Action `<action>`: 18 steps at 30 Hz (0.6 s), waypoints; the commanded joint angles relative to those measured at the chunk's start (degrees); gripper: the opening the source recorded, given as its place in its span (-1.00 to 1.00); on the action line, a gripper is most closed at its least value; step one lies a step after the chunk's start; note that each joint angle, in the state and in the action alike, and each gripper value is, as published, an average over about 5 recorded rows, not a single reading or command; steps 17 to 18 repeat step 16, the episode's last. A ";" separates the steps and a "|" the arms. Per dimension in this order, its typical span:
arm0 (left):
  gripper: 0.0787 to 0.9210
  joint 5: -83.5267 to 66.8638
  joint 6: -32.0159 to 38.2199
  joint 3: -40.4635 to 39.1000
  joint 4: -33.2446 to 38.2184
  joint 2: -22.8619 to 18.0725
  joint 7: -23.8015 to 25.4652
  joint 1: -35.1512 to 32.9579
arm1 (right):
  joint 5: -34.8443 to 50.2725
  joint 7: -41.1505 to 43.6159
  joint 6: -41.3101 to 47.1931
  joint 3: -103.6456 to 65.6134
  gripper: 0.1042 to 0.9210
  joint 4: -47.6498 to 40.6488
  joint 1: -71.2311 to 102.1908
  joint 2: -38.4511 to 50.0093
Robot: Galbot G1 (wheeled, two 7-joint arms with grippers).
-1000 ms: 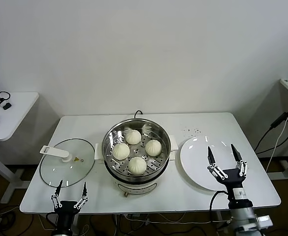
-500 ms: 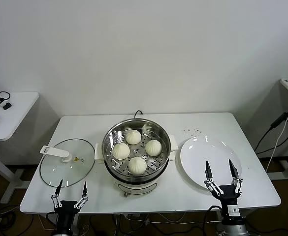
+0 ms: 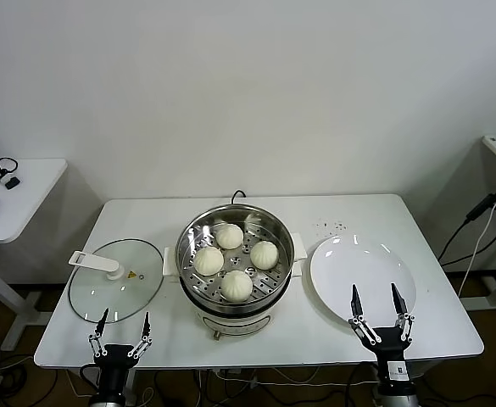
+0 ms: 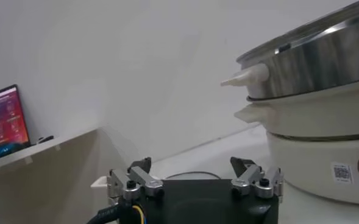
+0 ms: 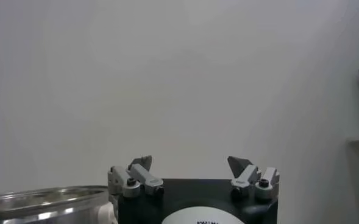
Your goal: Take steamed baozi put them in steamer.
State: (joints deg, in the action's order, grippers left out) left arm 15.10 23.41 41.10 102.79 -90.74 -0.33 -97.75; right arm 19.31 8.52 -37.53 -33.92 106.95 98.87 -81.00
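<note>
in the steamer (image 3: pixel 198 244) sit four baozi (image 3: pixel 236 285); both grippers, left (image 3: pixel 122 324) and right (image 3: pixel 376 302), fingers apart, empty. you risk clipping the plate (image 3: pixel 341 254) rim.

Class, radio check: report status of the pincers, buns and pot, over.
Left pincer open, parked at table's near edge. Right pincer open, empty, by plate. Four buns in steamer. Nothing in the way.
</note>
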 commanded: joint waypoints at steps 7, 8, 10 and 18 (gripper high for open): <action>0.77 0.07 -0.04 0.03 -0.03 -0.08 0.02 -0.07 | -0.38 0.09 -0.97 0.29 0.76 -0.73 0.18 -0.50; 0.77 0.09 -0.04 0.01 0.02 -0.10 0.03 -0.09 | -0.41 0.11 -0.98 0.31 0.76 -0.69 0.20 -0.50; 0.77 0.13 -0.05 -0.04 0.14 -0.12 0.05 -0.16 | -0.43 0.15 -1.01 0.35 0.76 -0.61 0.24 -0.49; 0.77 0.12 -0.02 -0.01 0.36 -0.09 0.03 -0.34 | -0.43 0.32 -1.04 0.32 0.76 -0.67 0.34 -0.39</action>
